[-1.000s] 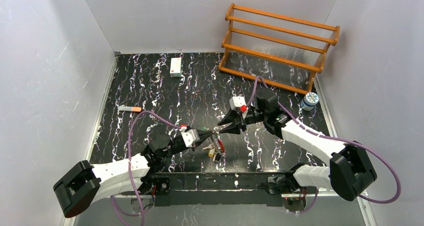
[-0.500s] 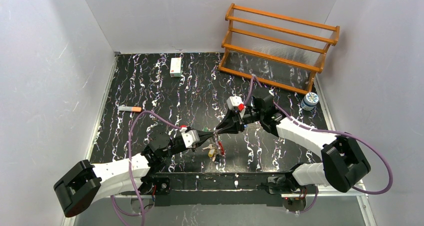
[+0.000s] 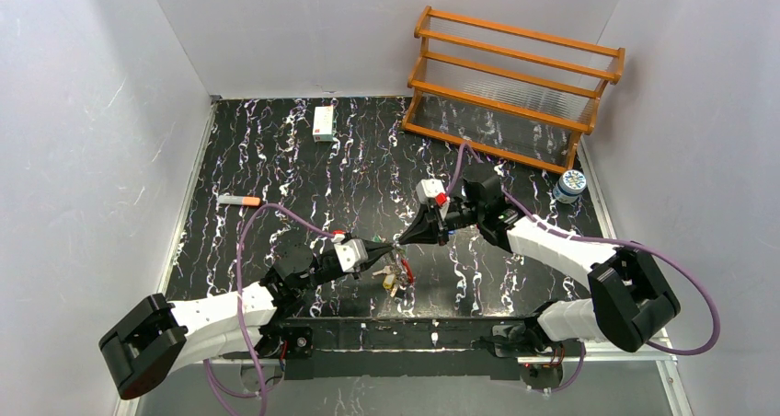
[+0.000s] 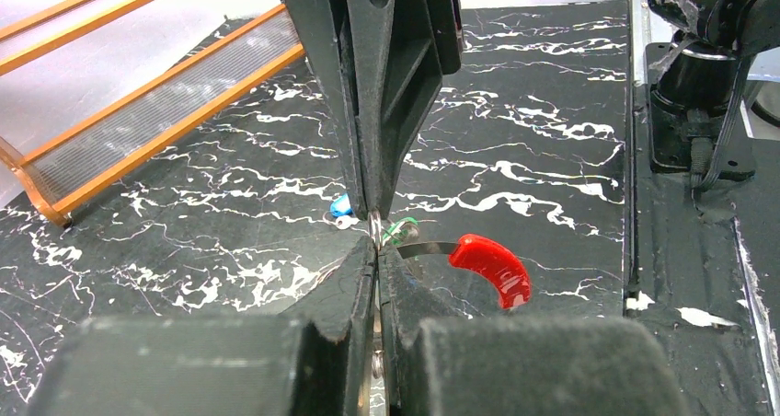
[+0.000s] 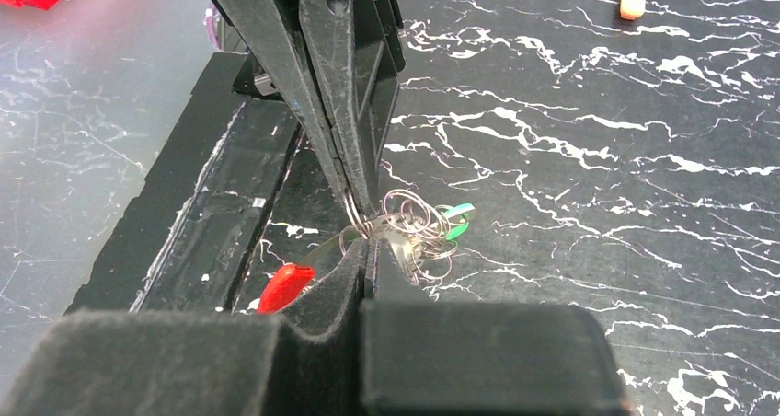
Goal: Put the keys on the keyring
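Keyring [image 3: 399,269] is sitting near the front edge of the surface [image 3: 303,158], between the two arms. It's being held at a pinch point, with its cluster of small metal keys and tags trailing below. Can't tell if the cluster is touching down.
Wire is thin bare metal and looks springy. Red segment [image 4: 487,267] is a glossy curved plastic arc, lying off to one side of the pinch.
Green key [image 4: 402,225] is lying right against the wire tangle: tiny, with an oval plastic tag. Can't tell if it's threaded on. Blue key [image 4: 342,206] is sitting on the opposite side of the fingers, a bit further off.

Key relation: both end effectors are meeting tip to tip on the wire, roughly along one line.
- Left end effector [image 3: 393,249] is clamping the keyring wire, jaws fully together.
- Right end effector [image 3: 403,239] is pointing in from the far-right side, jaws also together at the same tangle. Can't tell which strand it's pinching.
- Neither arm is nearer.

My read: the next move is hinging on working a gap in that wire for the green key. Thin slick metal, easy to slip.

Surface is black with white marble veining. Further out there's a white box [image 3: 323,122], a marker [image 3: 239,200] and a slatted wooden rack [image 3: 515,75].
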Robot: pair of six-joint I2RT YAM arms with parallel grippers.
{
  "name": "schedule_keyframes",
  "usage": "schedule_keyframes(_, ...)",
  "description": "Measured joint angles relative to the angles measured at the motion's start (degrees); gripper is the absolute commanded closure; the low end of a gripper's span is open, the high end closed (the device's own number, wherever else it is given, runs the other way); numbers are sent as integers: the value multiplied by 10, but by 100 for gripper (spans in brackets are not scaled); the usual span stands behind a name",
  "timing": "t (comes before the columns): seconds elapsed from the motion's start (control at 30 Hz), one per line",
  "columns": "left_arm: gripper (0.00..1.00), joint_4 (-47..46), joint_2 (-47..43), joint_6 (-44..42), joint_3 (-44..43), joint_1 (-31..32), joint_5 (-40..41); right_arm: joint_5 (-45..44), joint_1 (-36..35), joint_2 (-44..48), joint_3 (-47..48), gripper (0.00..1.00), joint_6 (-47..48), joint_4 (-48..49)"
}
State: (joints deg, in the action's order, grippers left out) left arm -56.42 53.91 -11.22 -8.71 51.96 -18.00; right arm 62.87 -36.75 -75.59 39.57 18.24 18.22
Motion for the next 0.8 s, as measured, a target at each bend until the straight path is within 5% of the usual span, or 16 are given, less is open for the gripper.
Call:
schedule_keyframes(0.33, 100, 0, 0, 1, 0, 0, 0, -38, -1, -1, -16, 98, 15, -16)
schedule_keyframes(0.53, 100, -2, 0, 2, 0, 0, 0, -58, -1, -1, -18, 59, 21, -15)
schedule_keyframes(0.8, 100, -2, 0, 2, 0, 0, 0, -53, -1, 29, -40, 52, 8, 35)
